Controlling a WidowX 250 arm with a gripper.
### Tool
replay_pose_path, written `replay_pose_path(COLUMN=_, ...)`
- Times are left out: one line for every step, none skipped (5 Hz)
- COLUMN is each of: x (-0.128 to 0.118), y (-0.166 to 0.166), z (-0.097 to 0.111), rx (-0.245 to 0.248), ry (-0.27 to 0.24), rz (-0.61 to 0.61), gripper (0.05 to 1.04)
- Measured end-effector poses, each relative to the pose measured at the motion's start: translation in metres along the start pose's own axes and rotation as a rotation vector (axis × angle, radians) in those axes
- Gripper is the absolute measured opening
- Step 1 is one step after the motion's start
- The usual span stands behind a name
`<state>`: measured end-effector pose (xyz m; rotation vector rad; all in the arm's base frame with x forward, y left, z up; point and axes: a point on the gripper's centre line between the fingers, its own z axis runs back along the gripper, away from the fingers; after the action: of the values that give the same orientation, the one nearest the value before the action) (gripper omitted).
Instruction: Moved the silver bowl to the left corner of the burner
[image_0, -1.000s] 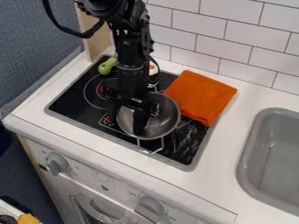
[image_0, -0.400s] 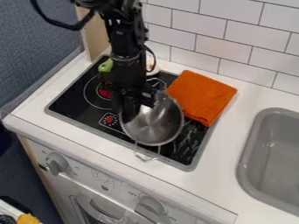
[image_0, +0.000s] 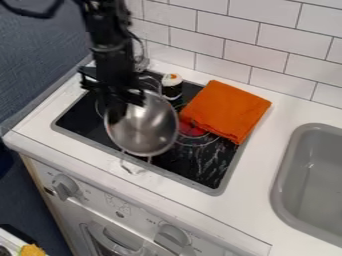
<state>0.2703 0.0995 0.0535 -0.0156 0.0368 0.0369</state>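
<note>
Stovetop (image_0: 190, 170): barer at right
Silver bowl (image_0: 148, 131): shifted left, tilted
Gripper (image_0: 115, 112): clamped on its rim
Progress: we judge left corner nearer

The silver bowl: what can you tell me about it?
The silver bowl is round, shiny and looks metal, with wire loop handles on opposite sides. It appears empty and tilted, its inside facing the camera. The gripper holds it by its left rim over the stovetop, near the orange cloth.
</note>
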Motion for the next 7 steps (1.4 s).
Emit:
replay_pose_path(x=-0.007, y=0.037, z=0.013, rx=0.007, ry=-0.004, rz=0.07, gripper=0.074)
replay_pose_path(x=-0.002, y=0.076, z=0.011, rx=0.028, ry=-0.017, rz=0.165, gripper=0.073)
replay_pose_path(x=0.006, y=0.092, z=-0.008, rx=0.025, ry=0.022, rz=0.228, gripper=0.073)
replay_pose_path(x=0.01, y=0.088, z=-0.017, rx=0.026, ry=0.057, rz=0.207, gripper=0.073)
replay_pose_path(x=0.016, y=0.079, z=-0.019, rx=0.038, ry=0.064, rz=0.171, gripper=0.1)
replay_pose_path(x=0.016, y=0.071, z=-0.027, rx=0.04, ry=0.075, rz=0.167, gripper=0.294)
replay_pose_path(x=0.019, y=0.064, z=-0.031, rx=0.023, ry=0.055, rz=0.161, gripper=0.584)
